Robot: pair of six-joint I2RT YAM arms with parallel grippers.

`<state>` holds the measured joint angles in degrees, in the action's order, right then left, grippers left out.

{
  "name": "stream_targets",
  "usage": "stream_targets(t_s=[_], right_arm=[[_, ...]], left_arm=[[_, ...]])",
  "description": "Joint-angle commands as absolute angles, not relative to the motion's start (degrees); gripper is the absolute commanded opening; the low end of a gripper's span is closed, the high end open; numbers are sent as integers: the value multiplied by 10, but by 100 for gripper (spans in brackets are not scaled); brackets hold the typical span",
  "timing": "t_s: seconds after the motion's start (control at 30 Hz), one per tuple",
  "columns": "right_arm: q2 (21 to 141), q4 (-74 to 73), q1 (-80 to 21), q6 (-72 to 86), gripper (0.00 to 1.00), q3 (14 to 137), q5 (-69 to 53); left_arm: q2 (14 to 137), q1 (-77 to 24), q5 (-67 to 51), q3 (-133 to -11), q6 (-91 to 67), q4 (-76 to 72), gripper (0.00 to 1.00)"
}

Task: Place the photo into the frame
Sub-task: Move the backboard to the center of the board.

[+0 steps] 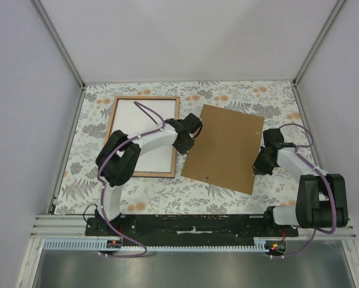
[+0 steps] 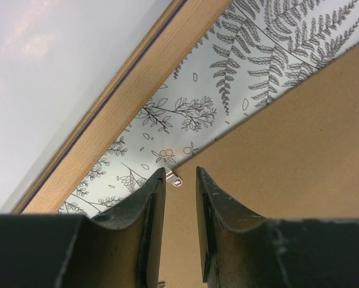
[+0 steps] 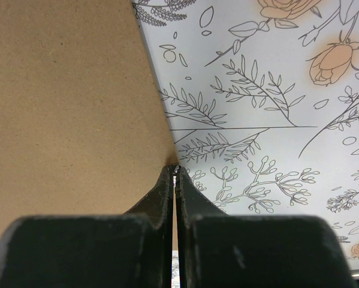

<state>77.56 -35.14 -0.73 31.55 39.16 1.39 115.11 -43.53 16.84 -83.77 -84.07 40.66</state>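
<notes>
The frame (image 1: 146, 98), light wood back up, lies flat at the left (image 2: 137, 102). The photo (image 1: 131, 117) rests inside it, white back up (image 2: 47, 72). The brown backing board (image 1: 224, 147) lies skewed on the cloth to its right. My left gripper (image 1: 184, 144) hovers open over the board's left edge (image 2: 180, 174), with a small metal tab (image 2: 177, 179) just beyond its left fingertip. My right gripper (image 1: 260, 165) is at the board's right edge, shut (image 3: 175, 168) on a small shiny tab at the rim of the board (image 3: 65, 102).
A floral cloth (image 1: 245, 99) covers the table, with grey walls close on three sides. A strip of cloth (image 2: 185, 114) separates frame and board. Both arm bases sit on the rail (image 1: 191, 225) at the near edge.
</notes>
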Motion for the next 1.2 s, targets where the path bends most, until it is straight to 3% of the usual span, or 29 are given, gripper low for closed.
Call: stream_targets(t_s=[0.0,0.8,0.97,1.1,1.17], right_arm=[[771,-341,-4,306,0,396,16],[760,-335,-4,298,0,393,2],[754,-334,-5,297,0,391,2],[750,-334,-4,297,0,390,2],[746,-333,-4,296,0,390,2]], left_arm=[[1162,-437,205,-858,-891,438,33],[1203,-446,193,-889,-947,481,29],[1207,-451,195,-889,-953,485,17],[1201,-452,204,-890,-950,489,2],[1198,-453,207,-891,-947,490,2]])
